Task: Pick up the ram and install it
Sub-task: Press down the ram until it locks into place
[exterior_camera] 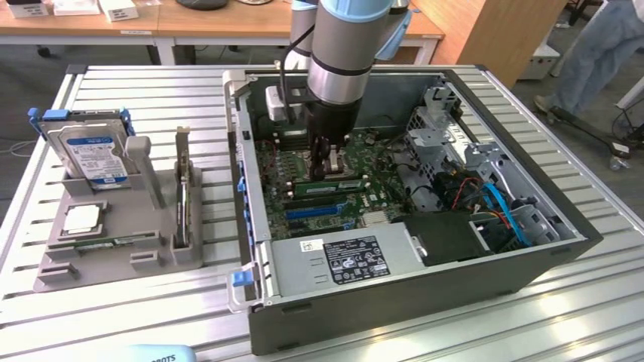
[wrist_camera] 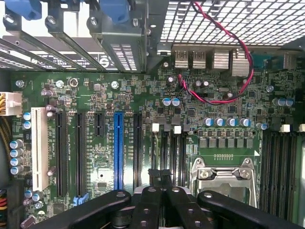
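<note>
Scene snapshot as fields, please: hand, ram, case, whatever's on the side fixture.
hand: hand shut, down inside the PC case, over the motherboard memory slots
ram: green stick lying on the motherboard at the hand's tips; cannot tell if seated
case: side open, on the table
fixture: grey holder at the exterior view's left
on fixture: hard drive, processor chip

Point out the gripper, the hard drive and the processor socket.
gripper [wrist_camera: 159, 179], wrist view, between its shut fingertips.
hard drive [exterior_camera: 93, 157], exterior view, label face.
processor socket [wrist_camera: 224, 172], wrist view, metal cover.
</note>
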Robot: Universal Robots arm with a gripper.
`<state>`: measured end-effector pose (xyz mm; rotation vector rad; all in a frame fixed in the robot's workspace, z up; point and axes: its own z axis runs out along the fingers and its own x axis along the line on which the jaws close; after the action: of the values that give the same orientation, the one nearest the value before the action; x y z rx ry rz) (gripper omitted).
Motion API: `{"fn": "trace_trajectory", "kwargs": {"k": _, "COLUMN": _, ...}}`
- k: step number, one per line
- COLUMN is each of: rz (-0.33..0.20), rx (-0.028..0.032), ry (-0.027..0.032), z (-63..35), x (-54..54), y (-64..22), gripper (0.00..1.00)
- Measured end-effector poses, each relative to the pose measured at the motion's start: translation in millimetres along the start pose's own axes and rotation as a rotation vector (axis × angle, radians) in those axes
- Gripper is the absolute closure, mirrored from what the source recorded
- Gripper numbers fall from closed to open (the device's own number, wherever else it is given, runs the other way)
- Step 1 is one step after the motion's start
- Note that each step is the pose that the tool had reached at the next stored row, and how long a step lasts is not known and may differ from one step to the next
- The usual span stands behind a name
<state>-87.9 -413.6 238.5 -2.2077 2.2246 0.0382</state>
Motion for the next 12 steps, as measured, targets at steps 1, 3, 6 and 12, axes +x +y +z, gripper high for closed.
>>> {"fn": "trace_trajectory", "kwargs": {"k": 1, "rz": 0.0, "rx": 0.0, "ry": 0.0, "z": 0.0, "x": 0.0, "y": 0.0, "gripper": 0.9}}
{"fn": "trace_trajectory", "kwargs": {"k": 3, "rz": 0.0, "rx": 0.0001, "ry": -0.0003, "z": 0.1, "x": 0.0, "y": 0.0, "gripper": 0.9}}
{"fn": "trace_trajectory", "kwargs": {"k": 6, "rz": 0.0, "rx": 0.0002, "ry": -0.0003, "z": 0.1, "x": 1.2, "y": 0.0, "gripper": 0.9}}
{"fn": "trace_trajectory", "kwargs": {"k": 12, "rz": 0.0, "rx": 0.0001, "ry": -0.0003, "z": 0.5, "x": 1.5, "y": 0.0, "gripper": 0.9}}
